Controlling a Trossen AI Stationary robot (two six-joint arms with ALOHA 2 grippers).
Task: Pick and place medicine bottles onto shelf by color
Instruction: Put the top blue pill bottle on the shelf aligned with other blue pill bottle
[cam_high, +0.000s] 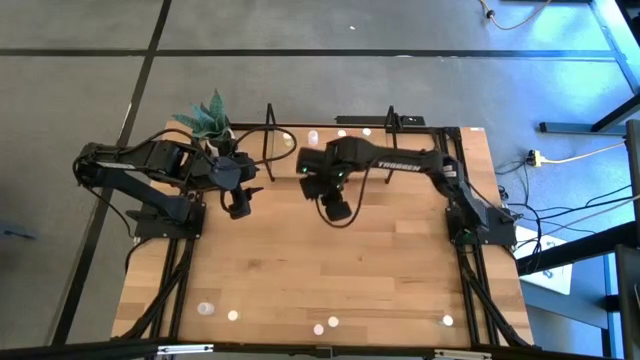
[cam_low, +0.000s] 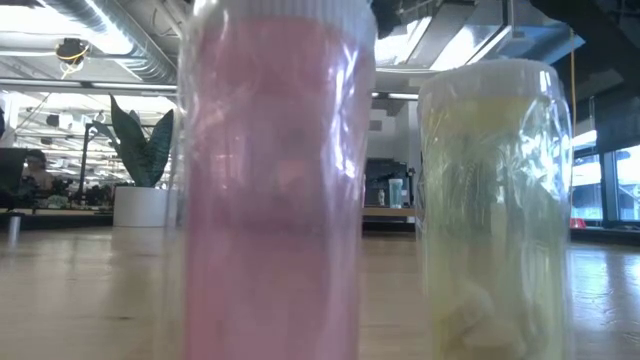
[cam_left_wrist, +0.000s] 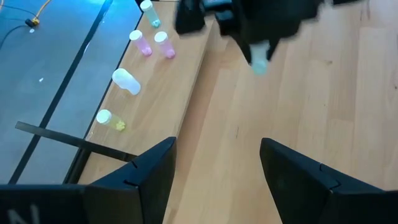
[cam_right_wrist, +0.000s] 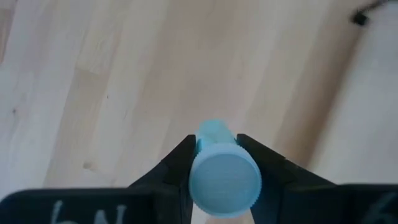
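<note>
Wooden table (cam_high: 330, 270) carries five small bottles (cam_high: 318, 328) along its near edge, well apart from both grippers; shelf (cam_left_wrist: 163, 78), beside the right gripper (cam_high: 337, 212), bears five bottles (cam_left_wrist: 125, 81).

even overhead light; close bottles (cam_low: 275, 180) in low view seem blurred.

Pink bottle (cam_low: 275, 180) and yellowish bottle (cam_low: 495, 210) in the low view: blurred, cut off at the lower edge, pink cap lost past the top. Behind them, both hands hidden.

Right hand (cam_right_wrist: 225, 163): fingertips covered by the pale blue bottle (cam_right_wrist: 224, 177) clamped between them; bottle body mostly hidden behind its own cap.

From overhead, right hand (cam_high: 335, 208): bottle in it too small to make out. Bottles on the shelf (cam_high: 330, 135) beyond that hand: mere pale specks, colours unreadable.

Left hand (cam_left_wrist: 214, 165): finger bases cut off. Ahead of it, the other arm blurred, its top cropped.
</note>
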